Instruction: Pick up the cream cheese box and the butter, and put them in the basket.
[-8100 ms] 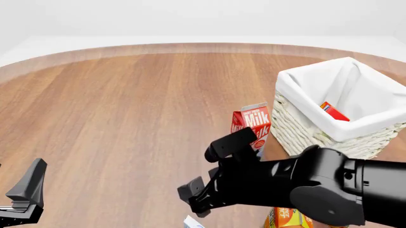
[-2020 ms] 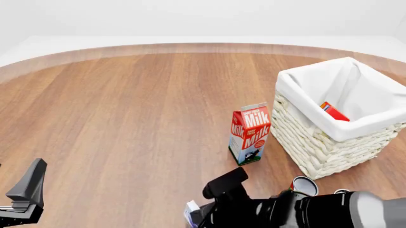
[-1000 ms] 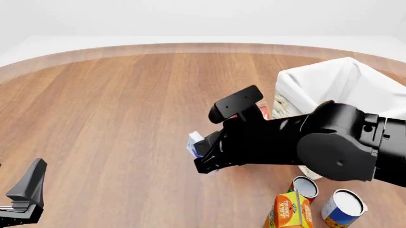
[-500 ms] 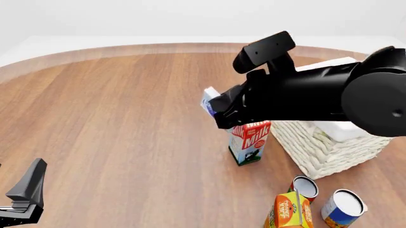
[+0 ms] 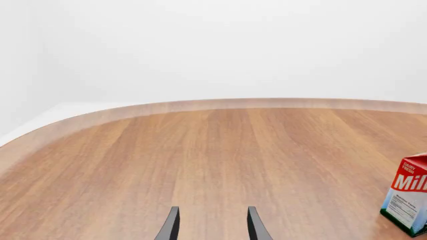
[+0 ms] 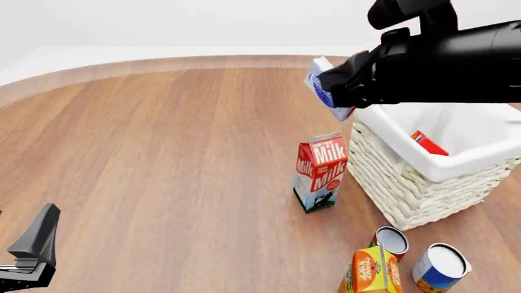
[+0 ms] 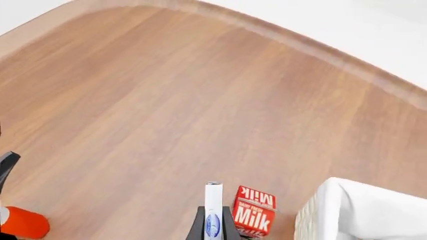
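The right tool (image 6: 338,91) grips the cream cheese box (image 6: 323,85) in the air, just over the basket's (image 6: 423,183) left rim. Butter (image 6: 428,143) lies inside. The left tool (image 5: 210,226) sits released, near the bench's (image 6: 163,152) front-left corner.

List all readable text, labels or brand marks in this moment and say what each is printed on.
"Milk", twice in white: red milk carton, front panel and side.
"DAIRY FRESH": same carton's gable, left wrist view.
Orange juice carton: print too small to read.
Cream cheese box, held in the right gripper: blue marks, unreadable.
Butter in the basket: no lettering legible.
Cans: nothing readable.
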You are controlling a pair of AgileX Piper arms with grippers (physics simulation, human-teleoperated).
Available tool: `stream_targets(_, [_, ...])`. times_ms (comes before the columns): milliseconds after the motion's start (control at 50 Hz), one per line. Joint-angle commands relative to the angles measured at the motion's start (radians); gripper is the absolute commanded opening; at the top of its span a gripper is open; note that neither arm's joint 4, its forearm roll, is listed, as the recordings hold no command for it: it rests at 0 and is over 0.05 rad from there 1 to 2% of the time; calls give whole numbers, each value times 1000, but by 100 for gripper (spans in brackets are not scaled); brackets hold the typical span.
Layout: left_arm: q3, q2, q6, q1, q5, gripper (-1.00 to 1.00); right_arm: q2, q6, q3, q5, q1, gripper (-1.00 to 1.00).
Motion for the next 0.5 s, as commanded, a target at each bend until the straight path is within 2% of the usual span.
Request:
stream_targets(20, [0,0,0,0,0,100,-51,-15,-19,25,-100,-100])
stream_targets(500, [0,0,0,0,0,100,-108,-22,2,14,-266,-100])
